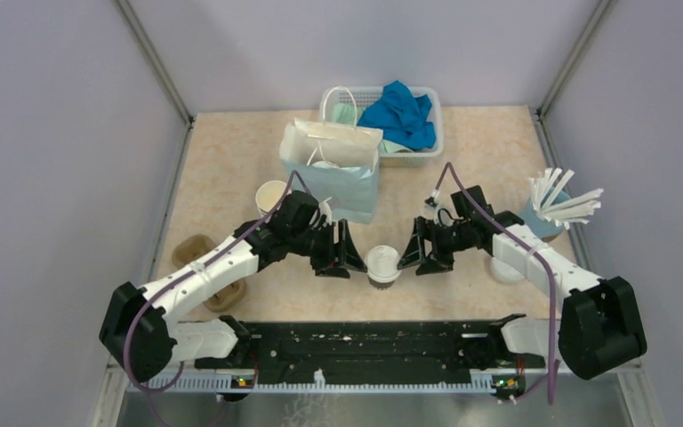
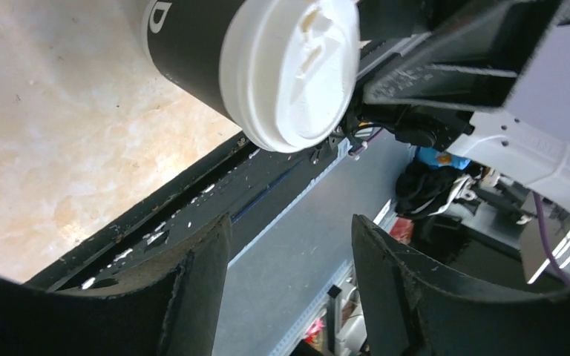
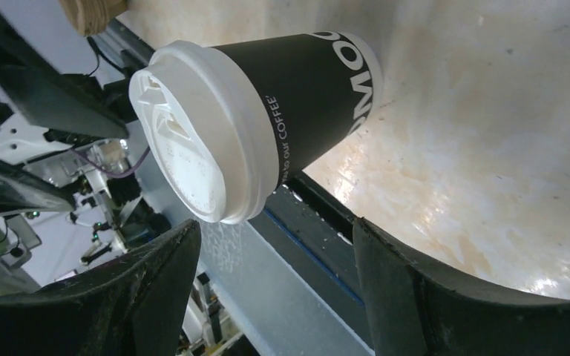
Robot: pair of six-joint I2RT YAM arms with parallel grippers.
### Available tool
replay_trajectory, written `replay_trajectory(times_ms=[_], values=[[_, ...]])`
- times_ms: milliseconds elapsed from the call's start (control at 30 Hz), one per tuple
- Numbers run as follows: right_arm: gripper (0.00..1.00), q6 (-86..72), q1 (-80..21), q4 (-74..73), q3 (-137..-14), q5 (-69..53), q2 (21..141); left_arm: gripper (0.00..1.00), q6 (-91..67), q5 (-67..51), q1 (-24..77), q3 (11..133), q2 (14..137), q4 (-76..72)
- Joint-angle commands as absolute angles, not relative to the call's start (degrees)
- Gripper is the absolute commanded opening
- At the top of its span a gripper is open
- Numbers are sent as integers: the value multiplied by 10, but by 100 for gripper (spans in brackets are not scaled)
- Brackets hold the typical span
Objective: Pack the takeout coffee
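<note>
A takeout coffee cup (image 1: 382,265) stands upright near the table's front edge, with a black wall, white lettering and a white lid on. My left gripper (image 1: 349,256) is just to its left and my right gripper (image 1: 413,256) just to its right. Both point at the cup and are open, with nothing between their fingers. In the left wrist view the cup (image 2: 267,59) lies beyond the open gripper (image 2: 289,256). The right wrist view likewise shows the cup (image 3: 267,119) past the gripper (image 3: 274,256), outside the fingertips. A second paper cup (image 1: 271,196), without a lid, stands behind the left arm.
A light blue paper bag (image 1: 333,169) stands open at mid-table, with a white basket (image 1: 436,133) holding blue cloth behind it. A brown pulp tray (image 1: 197,253) lies at the left. A blue cup of white sticks (image 1: 556,209) stands at the right. A white round thing (image 1: 503,270) sits under the right arm.
</note>
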State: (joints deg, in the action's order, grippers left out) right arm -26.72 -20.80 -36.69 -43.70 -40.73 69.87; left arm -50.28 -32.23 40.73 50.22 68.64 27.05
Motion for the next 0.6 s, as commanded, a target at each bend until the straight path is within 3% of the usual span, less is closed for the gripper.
replay_trajectory(times_ms=[0, 233, 367, 567], values=[[74, -273, -199, -243, -421, -503, 700, 68, -573, -332, 414, 462, 687, 144], [72, -280, -176, -200, -384, -540, 704, 72, -596, -313, 437, 447, 729, 75], [65, -279, -170, -177, -370, -556, 717, 60, -590, -289, 437, 433, 743, 62], [61, -290, -166, -123, -342, -573, 740, 59, -570, -261, 437, 414, 769, 75]])
